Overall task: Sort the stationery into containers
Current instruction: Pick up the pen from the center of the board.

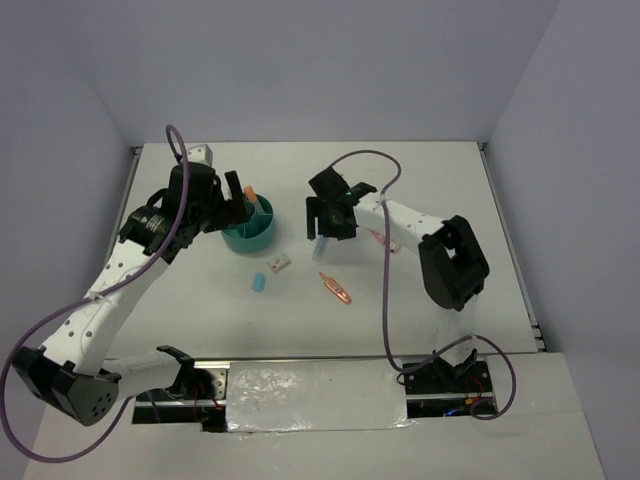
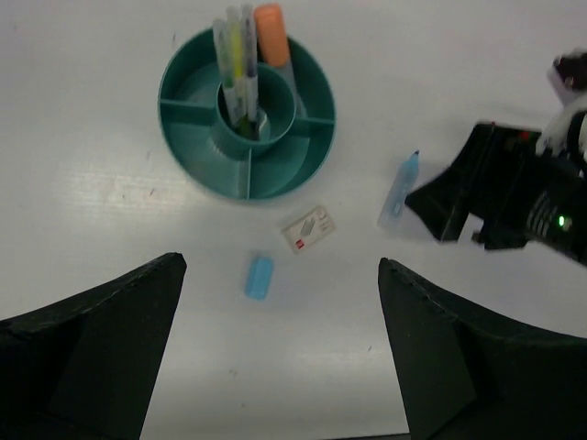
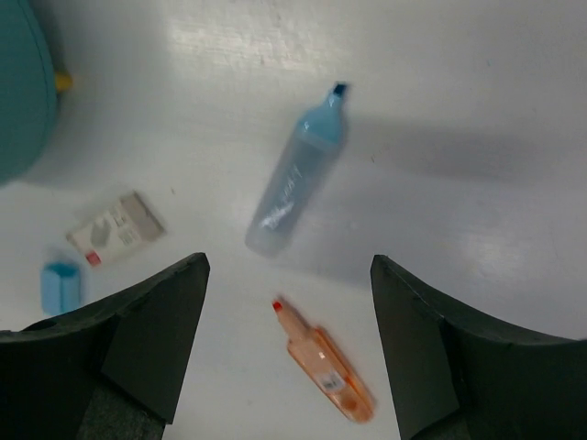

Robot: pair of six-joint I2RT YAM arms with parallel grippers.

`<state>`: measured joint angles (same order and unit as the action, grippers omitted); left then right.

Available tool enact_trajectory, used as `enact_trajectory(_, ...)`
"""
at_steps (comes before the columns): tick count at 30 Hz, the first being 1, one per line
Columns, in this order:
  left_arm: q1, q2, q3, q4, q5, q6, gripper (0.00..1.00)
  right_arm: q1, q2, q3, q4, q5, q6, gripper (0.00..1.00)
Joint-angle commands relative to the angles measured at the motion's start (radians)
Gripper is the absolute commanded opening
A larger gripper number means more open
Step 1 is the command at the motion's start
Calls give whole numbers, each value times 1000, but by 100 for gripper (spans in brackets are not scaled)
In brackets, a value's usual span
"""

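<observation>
The round teal organizer [image 1: 262, 240] [image 2: 323, 137] holds thin pens [image 2: 237, 64] in its centre cup and an orange marker [image 2: 271, 37] in an outer compartment. On the table lie a blue eraser [image 2: 259, 276] [image 3: 60, 286], a whitish-tan piece [image 2: 308, 228] [image 3: 116, 227], a blue marker [image 2: 399, 191] [image 3: 296, 174] and an orange marker [image 1: 336, 288] [image 3: 326, 362]. My left gripper [image 2: 281, 264] hangs open beside the organizer, holding nothing. Open and holding nothing too, my right gripper [image 3: 288, 260] hovers above the blue and orange markers.
A pink marker [image 1: 383, 240] lies just right of the right gripper [image 1: 330, 225], partly under its arm. The right arm's elbow [image 1: 455, 262] rises over the table's right half. A purple cable [image 1: 385, 300] runs down from it.
</observation>
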<state>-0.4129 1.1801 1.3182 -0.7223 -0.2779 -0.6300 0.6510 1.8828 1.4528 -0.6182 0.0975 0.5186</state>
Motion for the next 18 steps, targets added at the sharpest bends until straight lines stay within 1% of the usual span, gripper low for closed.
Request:
enact_trajectory(1,0,-54,-36,-89,35,-13,99,19,120,151,-98,120,121,79)
enact_trajectory(3,0,-83,-57,-104,43,-2,99,21,154,216,-118,154,145,77)
enact_trajectory(4,0,-91,-60,-115,43,3,100,21,171,239,-161,204,159,77)
enact_trajectory(5,0,-105,-62,-138,39,9,99,19,202,270,-176,215,176,76)
enact_trajectory(8,0,-128,-65,-167,39,29,99,24,246,288,-213,225,208,74)
enact_trajectory(10,0,-134,-66,-180,43,39,99,29,257,271,-200,222,222,70)
enact_trajectory(11,0,-134,-69,-187,49,44,99,29,262,238,-183,191,228,63)
enact_trajectory(13,-1,-132,-71,-201,51,49,99,32,274,219,-161,170,244,56)
enact_trajectory(16,0,-138,-82,-207,54,50,99,44,294,182,-137,142,267,54)
enact_trajectory(18,0,-140,-88,-210,51,55,99,53,286,133,-95,117,287,49)
